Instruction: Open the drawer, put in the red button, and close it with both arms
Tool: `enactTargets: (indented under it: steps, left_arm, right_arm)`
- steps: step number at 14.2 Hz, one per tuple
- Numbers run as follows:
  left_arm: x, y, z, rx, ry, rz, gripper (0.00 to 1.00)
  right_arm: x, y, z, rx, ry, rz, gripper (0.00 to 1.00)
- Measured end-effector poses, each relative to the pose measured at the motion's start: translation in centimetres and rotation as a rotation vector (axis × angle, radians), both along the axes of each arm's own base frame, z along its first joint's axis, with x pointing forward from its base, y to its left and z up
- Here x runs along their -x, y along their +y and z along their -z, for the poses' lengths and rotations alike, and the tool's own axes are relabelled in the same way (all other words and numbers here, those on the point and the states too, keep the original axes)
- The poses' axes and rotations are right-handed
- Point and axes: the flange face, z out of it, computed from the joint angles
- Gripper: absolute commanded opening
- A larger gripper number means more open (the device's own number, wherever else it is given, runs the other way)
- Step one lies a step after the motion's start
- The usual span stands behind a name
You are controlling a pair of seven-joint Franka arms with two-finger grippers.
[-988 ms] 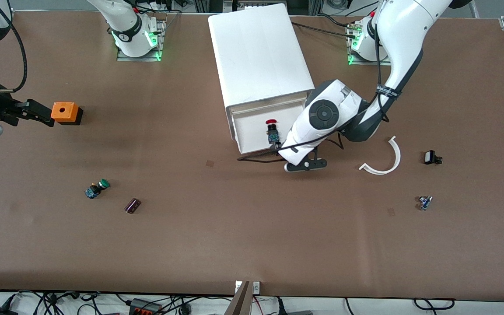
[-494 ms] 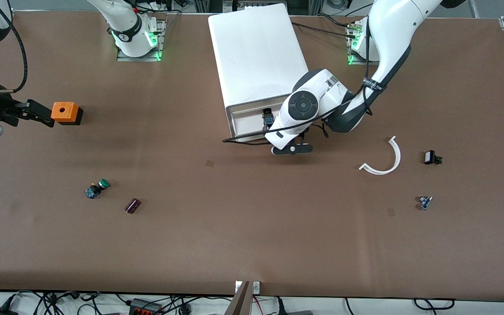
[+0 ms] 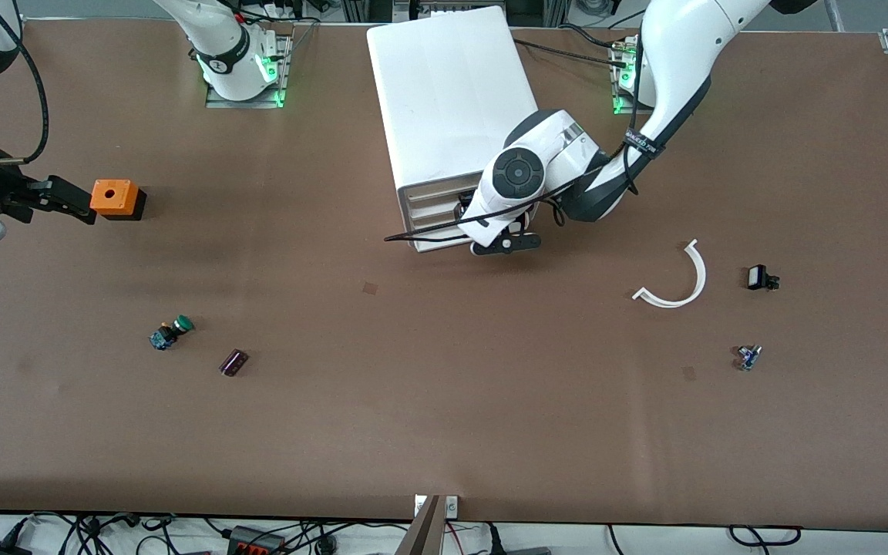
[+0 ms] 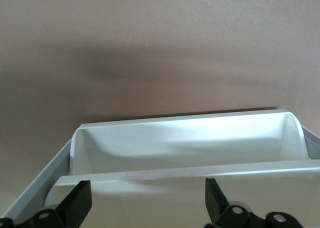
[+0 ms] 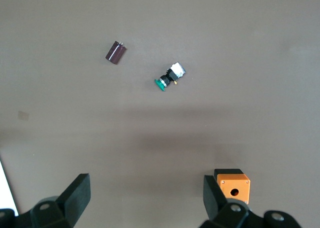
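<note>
The white cabinet (image 3: 455, 92) stands at the robots' edge of the table, midway between the two bases. Its top drawer (image 3: 435, 197) is pushed in, or very nearly so. The left arm's wrist hangs over the drawer's front and hides the left gripper in the front view. In the left wrist view the left gripper (image 4: 147, 200) is open, its fingers (image 4: 80, 203) spread wide at the drawer's front (image 4: 185, 143). The red button is hidden. The right gripper (image 3: 66, 200) waits open beside the orange box (image 3: 115, 198) at the right arm's end of the table.
A green-capped switch (image 3: 170, 333) and a purple cylinder (image 3: 233, 361) lie nearer the front camera than the orange box. A white curved strip (image 3: 679, 281), a small black part (image 3: 760, 277) and a small blue part (image 3: 748, 356) lie toward the left arm's end.
The left arm has moved toward the cabinet and the drawer has slid in with it. The red button, seen in the open drawer before, is now hidden. The right arm has not moved.
</note>
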Motion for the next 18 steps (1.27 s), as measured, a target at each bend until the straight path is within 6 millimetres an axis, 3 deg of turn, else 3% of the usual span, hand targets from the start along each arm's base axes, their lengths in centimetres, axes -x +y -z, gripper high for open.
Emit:
enactTargets:
  steps: [4, 6, 8, 11, 13, 15, 18]
  left_arm:
    - [0.2, 0.3, -0.2, -0.019, 0.023, 0.004, 1.0]
    - [-1.6, 1.8, -1.7, -0.025, 0.022, -0.008, 1.0]
    - [-5.4, 5.1, -4.6, 0.0, -0.007, -0.004, 1.0]
    - [-11.3, 12.0, -8.6, 0.046, -0.072, -0.001, 1.0]
    - [-13.7, 15.9, -10.1, 0.03, -0.108, 0.039, 1.0]
    - [-14.7, 17.3, -12.0, -0.001, -0.12, 0.068, 1.0]
    - [-16.3, 19.2, -17.2, -0.004, -0.137, 0.108, 1.0]
  right_arm:
    - [0.0, 0.0, 0.0, 0.0, -0.001, 0.0, 1.0]
    - [0.0, 0.0, 0.0, 0.0, -0.002, 0.001, 1.0]
    - [0.0, -0.1, -0.1, 0.0, -0.004, 0.002, 1.0]
    - [-0.1, -0.1, -0.3, 0.0, -0.01, 0.003, 1.0]
    - [-0.1, -0.1, -0.4, 0.0, -0.011, 0.003, 1.0]
    - [-0.1, -0.1, -0.4, 0.0, -0.011, 0.003, 1.0]
    - [-0.1, -0.1, -0.5, 0.0, -0.014, 0.003, 1.0]
